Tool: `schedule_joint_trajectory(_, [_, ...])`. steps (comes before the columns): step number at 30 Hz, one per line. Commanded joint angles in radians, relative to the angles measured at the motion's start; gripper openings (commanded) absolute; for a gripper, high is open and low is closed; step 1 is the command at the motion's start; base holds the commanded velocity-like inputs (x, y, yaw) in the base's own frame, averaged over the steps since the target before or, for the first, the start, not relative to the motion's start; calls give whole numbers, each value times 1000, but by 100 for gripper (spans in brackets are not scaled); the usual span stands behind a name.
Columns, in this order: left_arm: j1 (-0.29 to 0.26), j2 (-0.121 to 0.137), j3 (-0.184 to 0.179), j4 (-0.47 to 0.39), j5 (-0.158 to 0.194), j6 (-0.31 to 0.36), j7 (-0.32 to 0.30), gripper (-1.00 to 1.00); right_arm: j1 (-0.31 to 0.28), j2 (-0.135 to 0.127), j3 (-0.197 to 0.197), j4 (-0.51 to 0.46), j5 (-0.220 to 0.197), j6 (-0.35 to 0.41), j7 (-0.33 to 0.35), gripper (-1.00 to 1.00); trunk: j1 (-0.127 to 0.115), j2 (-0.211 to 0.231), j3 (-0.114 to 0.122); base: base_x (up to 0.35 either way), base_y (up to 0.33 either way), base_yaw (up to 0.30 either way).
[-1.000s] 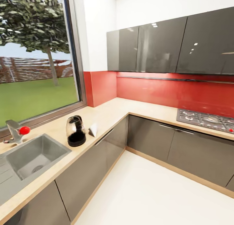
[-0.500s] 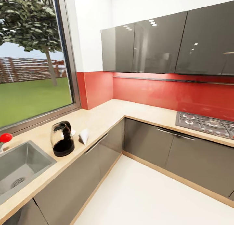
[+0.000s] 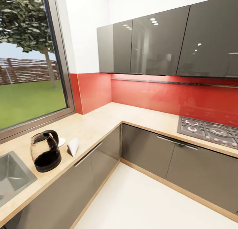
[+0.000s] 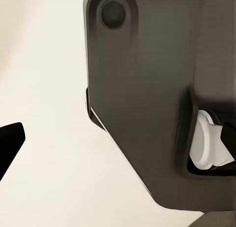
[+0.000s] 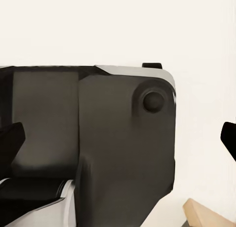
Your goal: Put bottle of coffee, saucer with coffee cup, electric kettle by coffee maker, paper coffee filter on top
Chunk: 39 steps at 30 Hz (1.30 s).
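On the light tan countertop [image 3: 99, 123] under the window stands the electric kettle [image 3: 45, 155], clear glass with a black handle and a dark lower part. The paper coffee filter [image 3: 73, 146], a pale folded wedge, lies just right of it near the counter's front edge. Behind the kettle peeks the rim of a small white disc, the saucer [image 3: 61, 142]. The coffee maker, bottle of coffee, coffee cup and kitchen shelf are out of view. My left gripper [image 4: 118, 138] and right gripper [image 5: 118, 138] hang low in front of my dark base, fingertips wide apart and holding nothing.
A steel sink [image 3: 11, 176] is set into the counter left of the kettle. The counter turns a corner and runs right to a gas hob [image 3: 208, 129]. Grey cabinets line the wall above and below. White floor [image 3: 142, 202] lies open in front.
The camera has swung right, so the kettle, filter and sink have slid toward the picture's left edge and the tap with its red knob has dropped out of sight. The things themselves have not moved.
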State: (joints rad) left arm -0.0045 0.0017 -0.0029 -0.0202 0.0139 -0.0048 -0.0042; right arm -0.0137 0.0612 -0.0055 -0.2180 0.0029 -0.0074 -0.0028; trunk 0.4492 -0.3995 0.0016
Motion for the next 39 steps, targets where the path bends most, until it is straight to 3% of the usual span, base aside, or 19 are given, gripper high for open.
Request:
schedule_joint_trajectory(1, [0,0,-1,0,1,-1,0,100,0,0,-1,0,0,-1,0,100,1,0,0,283,-212,0])
schedule_joint_trajectory(12, [0,0,0,0,1,-1,0,100,0,-1,-1,0,1,0,0,100,1,0,0,252,-234,55])
schedule_joint_trajectory(39, [0,-2,0,-1,1,-1,0,100,0,-1,-1,0,2,0,-1,100,1,0,0,135,-292,273])
